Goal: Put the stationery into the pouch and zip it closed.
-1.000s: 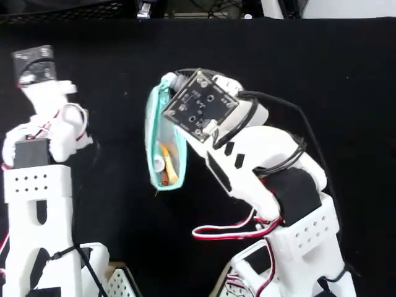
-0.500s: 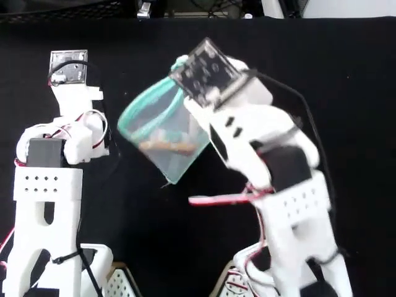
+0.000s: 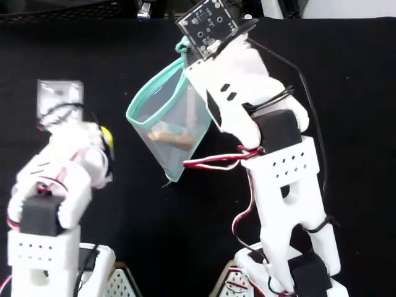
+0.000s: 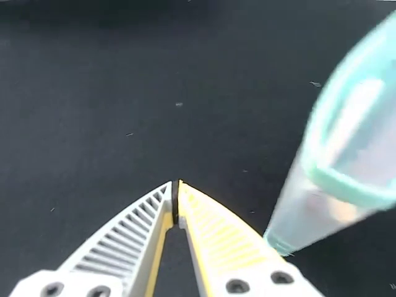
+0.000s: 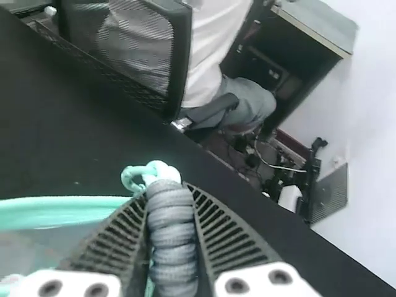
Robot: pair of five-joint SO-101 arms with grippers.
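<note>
Jaws pressed flat together with nothing between them, the left gripper (image 4: 176, 185) moves low over the black table (image 3: 346, 74), just beside the pouch (image 3: 167, 124) but not touching it; closed like that, it is still moving in to take the zip. Farther out and higher, the right gripper (image 5: 167, 185) is clamped on the pouch's teal rim at one end, so the clear bag hangs below it with its mouth gaping toward the left arm. Hung this way, the stationery (image 3: 170, 135) has settled low inside, probably clear of the zip line. The zip is not yet drawn. Beyond the table's far edge stands a mesh chair (image 5: 124, 43).
</note>
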